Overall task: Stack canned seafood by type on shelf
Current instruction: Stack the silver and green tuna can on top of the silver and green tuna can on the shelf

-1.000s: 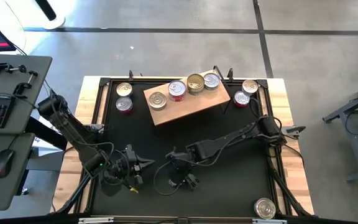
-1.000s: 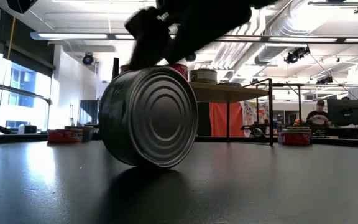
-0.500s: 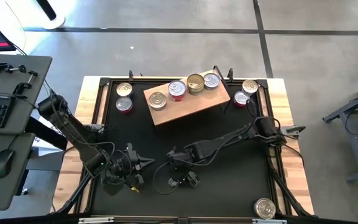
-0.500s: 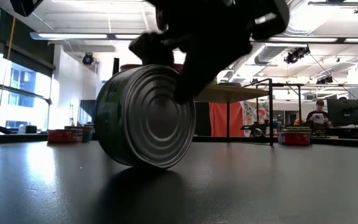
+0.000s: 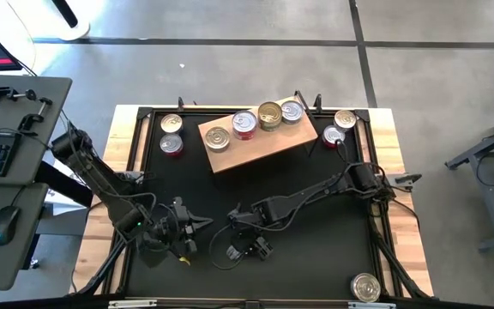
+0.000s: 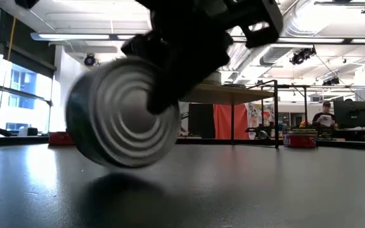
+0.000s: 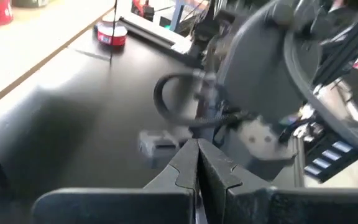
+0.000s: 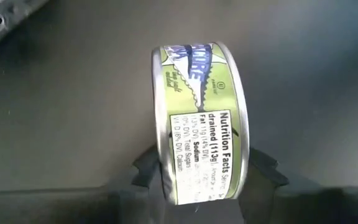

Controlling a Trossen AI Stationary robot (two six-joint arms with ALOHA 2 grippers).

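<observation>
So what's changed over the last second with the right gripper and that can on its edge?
The right gripper came down and closed its fingers on the can's two flat ends; the can, on edge, shifted toward the table's left side and looks just clear of the mat. The left gripper stayed shut and parked. The cans on the shelf and around the table did not move.

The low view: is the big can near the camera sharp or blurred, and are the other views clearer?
Low view: the can is smeared by motion blur, the right gripper a dark backlit silhouette over it, ceiling lights glaring behind. Right wrist view: the same can is sharp, its label readable. Left wrist view: soft and blurred throughout. High view: evenly lit, shelf crisp.
</observation>
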